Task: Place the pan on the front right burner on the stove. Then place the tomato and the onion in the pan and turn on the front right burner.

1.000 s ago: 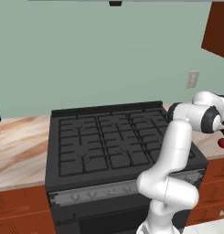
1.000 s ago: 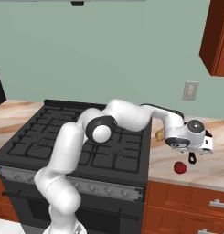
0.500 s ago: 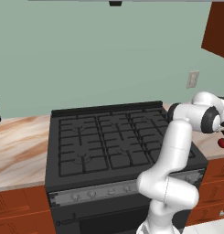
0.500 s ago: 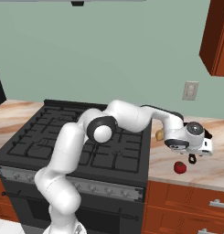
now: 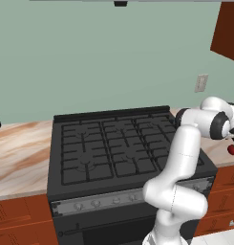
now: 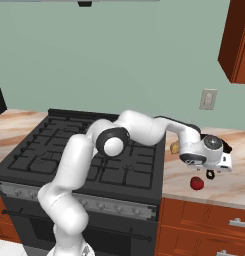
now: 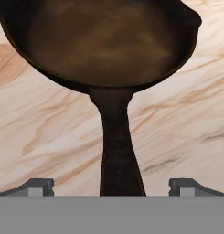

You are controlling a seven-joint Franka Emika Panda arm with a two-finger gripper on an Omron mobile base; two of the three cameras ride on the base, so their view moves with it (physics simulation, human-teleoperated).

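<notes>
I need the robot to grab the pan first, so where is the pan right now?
In the hand view, the pan lies on the marble counter, its handle running back between the open jaws.

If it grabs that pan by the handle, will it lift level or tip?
Probably tips bowl-down: the pan has a wide bowl at the far end of a long thin handle, so the weight likely sits away from the open gripper. It looks rigid, not floppy. The smooth handle may twist between the fingers.
</notes>
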